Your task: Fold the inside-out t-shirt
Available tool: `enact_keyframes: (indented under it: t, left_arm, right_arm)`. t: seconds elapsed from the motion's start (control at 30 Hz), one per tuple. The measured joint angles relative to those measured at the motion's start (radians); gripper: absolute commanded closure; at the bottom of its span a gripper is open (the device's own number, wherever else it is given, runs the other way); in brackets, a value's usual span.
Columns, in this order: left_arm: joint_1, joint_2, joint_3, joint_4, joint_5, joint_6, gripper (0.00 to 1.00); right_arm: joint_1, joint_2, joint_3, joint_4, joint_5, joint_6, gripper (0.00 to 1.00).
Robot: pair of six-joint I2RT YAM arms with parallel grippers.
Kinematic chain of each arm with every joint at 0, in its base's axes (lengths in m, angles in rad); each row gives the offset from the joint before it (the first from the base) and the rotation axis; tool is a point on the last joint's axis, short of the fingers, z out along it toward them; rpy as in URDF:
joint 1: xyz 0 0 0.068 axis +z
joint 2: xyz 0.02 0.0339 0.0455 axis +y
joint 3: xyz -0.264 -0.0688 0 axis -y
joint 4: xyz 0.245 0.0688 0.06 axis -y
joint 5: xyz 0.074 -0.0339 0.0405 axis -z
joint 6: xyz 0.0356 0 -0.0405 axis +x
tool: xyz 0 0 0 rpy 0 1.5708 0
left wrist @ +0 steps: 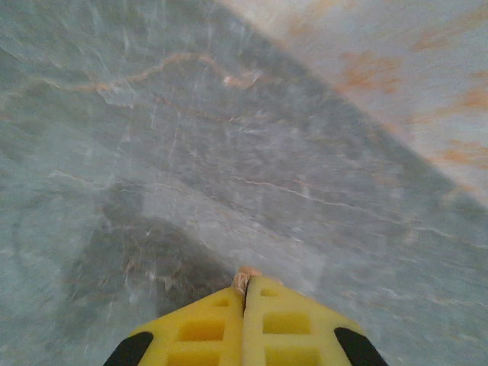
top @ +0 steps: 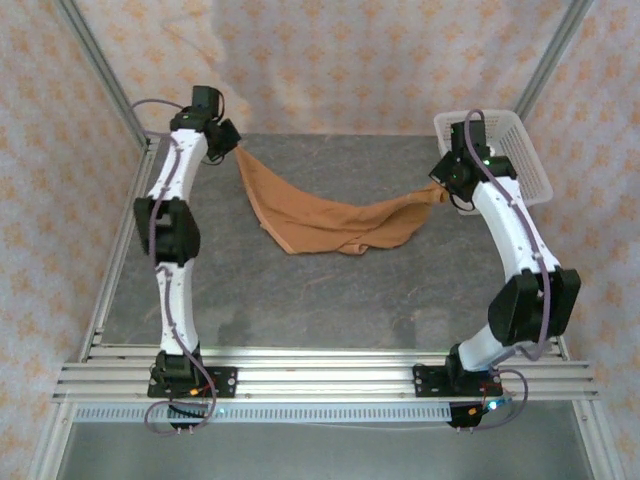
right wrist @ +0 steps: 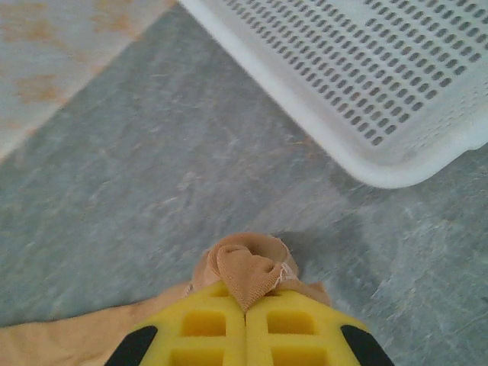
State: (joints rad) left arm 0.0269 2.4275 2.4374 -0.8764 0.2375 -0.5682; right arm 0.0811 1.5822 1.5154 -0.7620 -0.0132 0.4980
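Note:
The orange-brown inside-out t-shirt (top: 320, 215) hangs stretched between both arms, sagging down to the grey table in the middle. My left gripper (top: 228, 143) at the back left is shut on one end of it; a small tip of cloth (left wrist: 248, 276) pokes out between its yellow fingers (left wrist: 206, 328). My right gripper (top: 447, 190) at the right is shut on the other end. A bunched fold of the t-shirt (right wrist: 248, 271) sticks out above its yellow fingers (right wrist: 290, 328), with more cloth trailing off to the lower left.
A white plastic mesh basket (top: 520, 150) stands at the back right corner, close beside the right gripper, its rim (right wrist: 366, 164) just ahead of the fingers. Patterned curtain walls and metal frame posts (top: 100, 70) enclose the grey table (top: 330, 300).

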Motion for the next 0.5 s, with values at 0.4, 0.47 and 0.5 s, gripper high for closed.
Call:
enact_keyframes:
  t: [0.4, 0.47, 0.5]
  left_arm:
    - [-0.029, -0.332, -0.525, 0.061, -0.018, 0.030, 0.49]
    - [-0.076, -0.539, -0.795, 0.142, -0.021, 0.025, 0.51]
    - [-0.102, -0.615, -0.887, 0.168, -0.017, 0.017, 0.51]
  right_arm:
    - [-0.038, 0.125, 0.023, 0.049, 0.030, -0.001, 1.00]
    - [-0.038, 0.131, 0.023, 0.053, 0.008, -0.001, 1.00]
    - [-0.038, 0.132, 0.022, 0.054, 0.000, -0.002, 1.00]
